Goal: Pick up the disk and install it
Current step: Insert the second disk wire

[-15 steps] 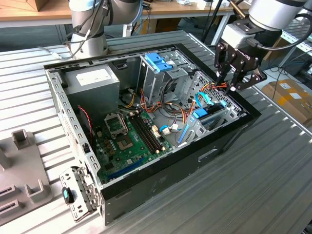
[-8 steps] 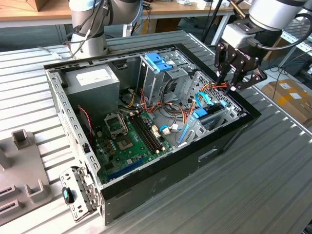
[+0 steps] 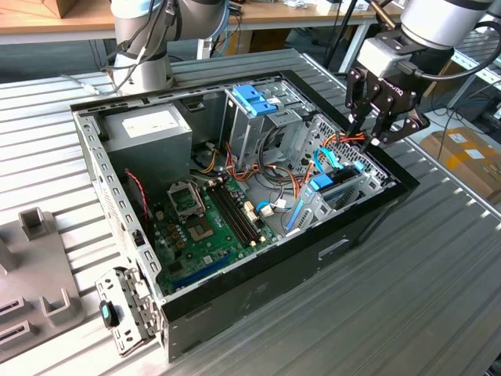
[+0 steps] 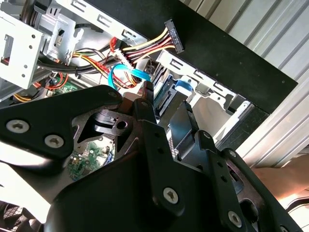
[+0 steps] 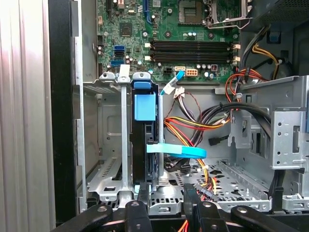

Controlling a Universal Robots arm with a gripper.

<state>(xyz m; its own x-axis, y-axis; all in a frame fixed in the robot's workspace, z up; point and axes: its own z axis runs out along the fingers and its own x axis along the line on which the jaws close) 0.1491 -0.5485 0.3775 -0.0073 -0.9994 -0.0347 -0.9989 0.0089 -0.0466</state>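
1 disk upright in bay, 1 pincer just above.

The robot arm reaches in from the exterior view's upper right, its pale wrist section angled downward to a black gripper. The gripper points down and slightly toward the exterior view's left. Its two fingers stand a little apart with a gap between the tips and nothing held between them. In both wrist views the black linkages and screw heads of the gripper show.
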